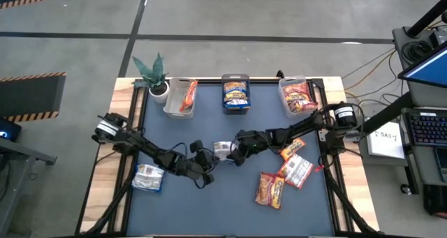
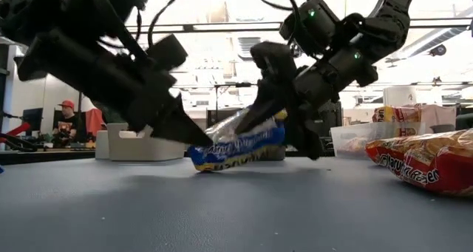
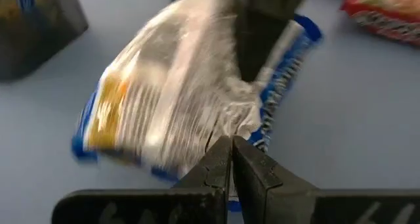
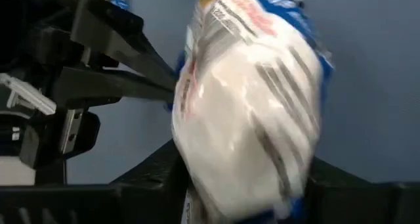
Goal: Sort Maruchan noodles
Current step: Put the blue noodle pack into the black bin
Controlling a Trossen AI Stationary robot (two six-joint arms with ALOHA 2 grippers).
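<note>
Frame centre: right gripper (image 1: 236,153) clamps the crinkled, glossy blue-white packet (image 1: 223,151); left gripper (image 1: 209,161), closed, pinches its seam.

Blue-edged, seemingly silvery-white noodle packet (image 2: 240,150)

overhead, table-level and two close wrist views, packet (image 2: 236,148) shared

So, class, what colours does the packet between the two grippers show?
The packet is silvery white with blue edges and a yellow patch, seen best in the left wrist view.
</note>
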